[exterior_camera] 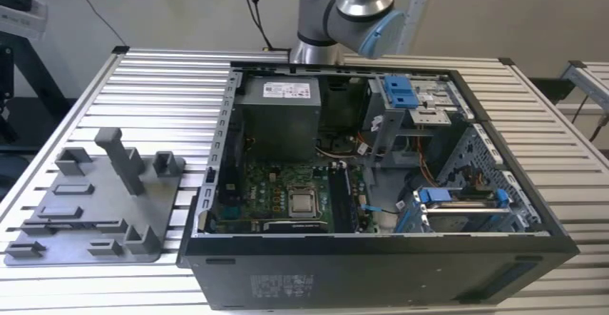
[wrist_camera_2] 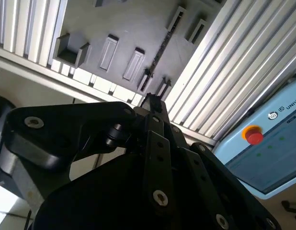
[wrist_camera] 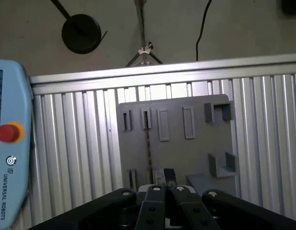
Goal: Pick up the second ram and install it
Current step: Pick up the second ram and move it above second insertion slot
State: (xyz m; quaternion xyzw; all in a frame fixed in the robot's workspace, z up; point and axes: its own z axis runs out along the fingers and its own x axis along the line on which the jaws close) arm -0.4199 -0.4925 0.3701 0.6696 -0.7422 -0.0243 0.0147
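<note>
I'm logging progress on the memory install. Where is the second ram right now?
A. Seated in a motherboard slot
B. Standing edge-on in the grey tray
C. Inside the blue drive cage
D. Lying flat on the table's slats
B: in the first wrist view the second ram shows as a thin dark strip standing edge-on between the slots of the grey tray, not yet lifted out.

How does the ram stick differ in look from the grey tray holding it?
The second ram is a thin dark strip, edge-on; the tray is a broad pale-grey plate. The second ram is narrow; the tray carries raised blocks. Both rest over the ribbed table.
</note>
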